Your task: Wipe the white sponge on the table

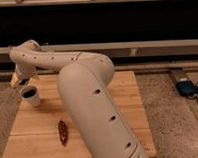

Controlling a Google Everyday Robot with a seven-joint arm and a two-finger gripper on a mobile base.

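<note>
Tabletop (130, 103) carries a cup (31, 95) at left; my claw (26, 78) hangs above it, upper left, spread wide, nothing visibly gripped.

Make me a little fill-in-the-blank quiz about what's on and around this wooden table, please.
1. The cup of dark liquid standing on the table is ____ in colour.
2. The gripper is at the table's far ____ corner in the picture, just behind the cup.
3. The blue device lies on the ____, to the right of the table.

Missing words: white; left; floor.
</note>
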